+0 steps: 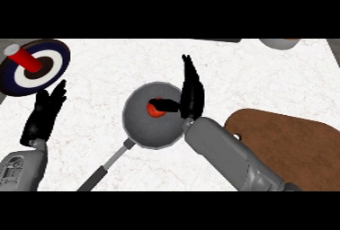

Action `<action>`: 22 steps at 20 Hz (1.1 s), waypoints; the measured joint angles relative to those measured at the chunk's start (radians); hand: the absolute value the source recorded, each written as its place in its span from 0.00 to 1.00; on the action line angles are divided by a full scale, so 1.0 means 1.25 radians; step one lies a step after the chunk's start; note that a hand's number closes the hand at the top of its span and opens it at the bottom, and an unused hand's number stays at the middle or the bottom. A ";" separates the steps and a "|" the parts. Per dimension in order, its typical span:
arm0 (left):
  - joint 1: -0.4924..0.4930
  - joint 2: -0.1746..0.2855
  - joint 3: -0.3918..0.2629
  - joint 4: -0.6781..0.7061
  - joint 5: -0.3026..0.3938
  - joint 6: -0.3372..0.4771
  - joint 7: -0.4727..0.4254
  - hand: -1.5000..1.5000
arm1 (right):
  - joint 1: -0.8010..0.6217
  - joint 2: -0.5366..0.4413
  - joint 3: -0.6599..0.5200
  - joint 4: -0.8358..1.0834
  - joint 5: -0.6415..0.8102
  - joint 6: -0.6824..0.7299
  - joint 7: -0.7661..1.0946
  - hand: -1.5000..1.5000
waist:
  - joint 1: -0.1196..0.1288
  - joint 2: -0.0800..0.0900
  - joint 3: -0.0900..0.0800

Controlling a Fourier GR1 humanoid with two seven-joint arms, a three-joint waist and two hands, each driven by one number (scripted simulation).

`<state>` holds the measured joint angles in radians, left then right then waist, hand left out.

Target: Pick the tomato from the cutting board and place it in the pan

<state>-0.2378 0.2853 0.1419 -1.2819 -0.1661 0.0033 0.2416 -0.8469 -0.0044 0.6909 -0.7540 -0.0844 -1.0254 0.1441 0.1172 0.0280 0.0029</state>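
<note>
Far left corner of tabletop (266, 81): ringed plate (58, 50) bearing red cylinder (24, 57). Left edge: left hand (44, 114), resting, fingers released and straight. Centre: pan (143, 131), tomato (154, 110) inside. Right hand (192, 96) over pan's right rim, fingers straight, released; thumb against tomato. Right edge: cutting board (292, 143).

Red tomato (154, 110), grey pan (142, 131) — brown cutting board (287, 140)

small red round tomato (153, 110) lies inside round grey metal pan (149, 131); black right hand (192, 96) over pan, fingers straight, thumb touching tomato.
</note>
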 measured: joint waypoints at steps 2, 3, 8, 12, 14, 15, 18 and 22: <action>0.014 0.007 0.011 -0.001 0.006 -0.003 -0.005 0.50 | -0.001 0.000 -0.017 0.006 -0.028 -0.014 -0.025 0.00 | -0.014 -0.004 0.000; 0.018 0.009 0.015 -0.004 0.006 0.000 -0.003 0.50 | -0.002 0.000 -0.025 0.012 -0.039 -0.018 -0.035 0.00 | -0.021 -0.006 -0.001; 0.053 0.023 0.042 -0.009 0.013 0.004 -0.001 0.50 | 0.059 -0.018 -0.068 -0.038 -0.055 -0.025 -0.081 0.00 | -0.068 -0.018 -0.002; 0.082 0.034 0.061 -0.019 0.019 0.003 -0.012 0.50 | 0.161 -0.088 -0.082 -0.167 -0.051 -0.011 -0.098 0.00 | -0.091 -0.024 -0.002; 0.087 0.034 0.064 -0.024 0.021 0.002 -0.007 0.50 | 0.216 -0.135 -0.088 -0.247 -0.052 0.006 -0.094 0.00 | -0.097 -0.025 -0.002; 0.092 0.030 0.064 -0.025 0.019 0.005 -0.009 0.50 | 0.250 -0.164 -0.090 -0.289 -0.055 0.020 -0.098 0.00 | -0.100 -0.026 -0.002; 0.095 0.029 0.066 -0.021 0.017 0.007 -0.012 0.50 | 0.351 -0.245 -0.097 -0.419 -0.065 0.061 -0.101 0.00 | -0.106 -0.027 -0.002; 0.093 0.023 0.061 -0.037 0.015 0.008 0.013 0.50 | 0.468 -0.362 -0.123 -0.576 -0.082 0.122 -0.091 0.00 | -0.108 -0.027 -0.002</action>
<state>-0.1217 0.3144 0.2187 -1.3285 -0.1479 0.0136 0.2573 -0.2616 -0.4574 0.5366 -1.4741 -0.1872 -0.8729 0.0302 -0.0182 -0.0053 -0.0001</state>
